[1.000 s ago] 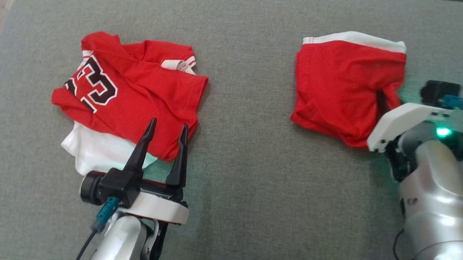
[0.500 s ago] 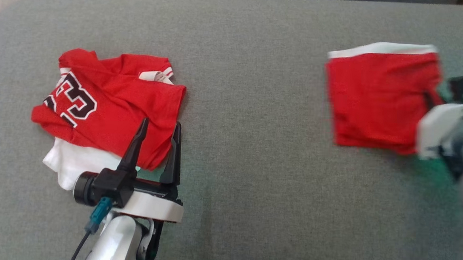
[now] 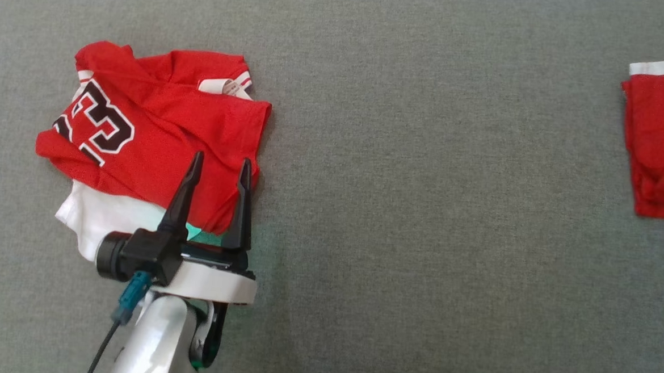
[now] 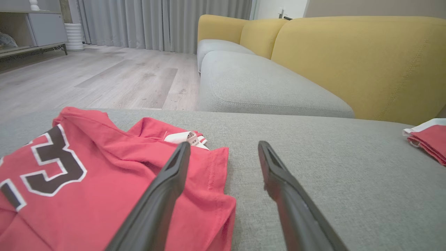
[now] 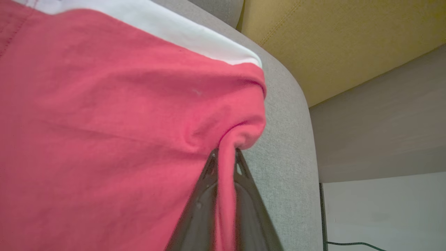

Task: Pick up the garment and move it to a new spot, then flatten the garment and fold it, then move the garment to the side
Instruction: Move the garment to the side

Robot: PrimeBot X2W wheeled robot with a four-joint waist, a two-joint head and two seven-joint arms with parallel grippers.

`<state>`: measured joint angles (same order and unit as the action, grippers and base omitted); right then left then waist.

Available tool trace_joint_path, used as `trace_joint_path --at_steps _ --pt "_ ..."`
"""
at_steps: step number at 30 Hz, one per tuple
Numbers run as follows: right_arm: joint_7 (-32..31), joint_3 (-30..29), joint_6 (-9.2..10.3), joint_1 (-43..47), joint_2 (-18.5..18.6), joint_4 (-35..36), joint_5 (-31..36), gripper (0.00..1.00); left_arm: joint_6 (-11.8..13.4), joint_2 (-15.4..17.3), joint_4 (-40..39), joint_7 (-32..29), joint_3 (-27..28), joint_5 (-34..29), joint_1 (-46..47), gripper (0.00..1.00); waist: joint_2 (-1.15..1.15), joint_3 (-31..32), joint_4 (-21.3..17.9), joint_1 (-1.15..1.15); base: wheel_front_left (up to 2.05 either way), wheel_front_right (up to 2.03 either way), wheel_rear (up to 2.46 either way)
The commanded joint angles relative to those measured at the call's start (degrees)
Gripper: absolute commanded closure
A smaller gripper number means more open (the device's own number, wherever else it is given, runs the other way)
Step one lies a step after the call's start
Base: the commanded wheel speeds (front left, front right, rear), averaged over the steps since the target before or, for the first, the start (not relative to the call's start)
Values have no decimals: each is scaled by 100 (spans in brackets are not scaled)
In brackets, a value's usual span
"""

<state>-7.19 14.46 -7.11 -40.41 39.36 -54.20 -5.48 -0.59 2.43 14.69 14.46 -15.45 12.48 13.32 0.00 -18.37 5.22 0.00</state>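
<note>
Grey woven upholstery of a wide sofa seat (image 3: 421,214) carries everything. Beyond it, the left wrist view shows a second grey seat with a mustard-yellow backrest (image 4: 348,62), a pale wood-plank floor (image 4: 104,76) and grey curtains (image 4: 156,21).

At the far right of the head view lies the folded red fabric garment with a white band (image 3: 661,141), cut off by the picture's edge. Its white band runs left to right along the far edge, and the red panel reaches from there toward the robot. How far it extends sideways is hidden, so its long axis cannot be told. In the right wrist view it (image 5: 104,139) lies flat on the seat close to the rounded rim. The right hand (image 5: 225,153) has its two dark fingers pressed together on a raised ridge of red cloth at the garment's edge.

On the left of the seat, well apart from it, sits a crumpled red jersey with dark, white-outlined numerals (image 3: 158,137). A white cloth (image 3: 103,220) pokes out from under its near side, and a small white label (image 3: 218,85) shows at its far edge.

The left hand (image 3: 221,159) is spread wide and holds nothing. It sits over the jersey's near right corner, one finger above red cloth and the other above bare upholstery.
</note>
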Motion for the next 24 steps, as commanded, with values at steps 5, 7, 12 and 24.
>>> trace_joint_path --at_steps 5,7,12,24 --pt "214 -179 -37 -47 267 26 135 100 -55 44 -168 54 251 -69 201 0 0 -105 29 0 0 0 0" --pt "241 -241 -37 -81 226 19 208 100 -58 44 -158 54 252 -69 222 0 0 -115 31 0 0 0 0" --pt "310 -543 -37 -150 100 17 440 0 -41 44 -148 54 232 -61 242 0 0 -85 14 0 0 0 0" --pt "491 -1239 -37 30 -876 855 560 0 25 44 -188 54 507 27 -33 0 0 656 -266 0 0 0 0"
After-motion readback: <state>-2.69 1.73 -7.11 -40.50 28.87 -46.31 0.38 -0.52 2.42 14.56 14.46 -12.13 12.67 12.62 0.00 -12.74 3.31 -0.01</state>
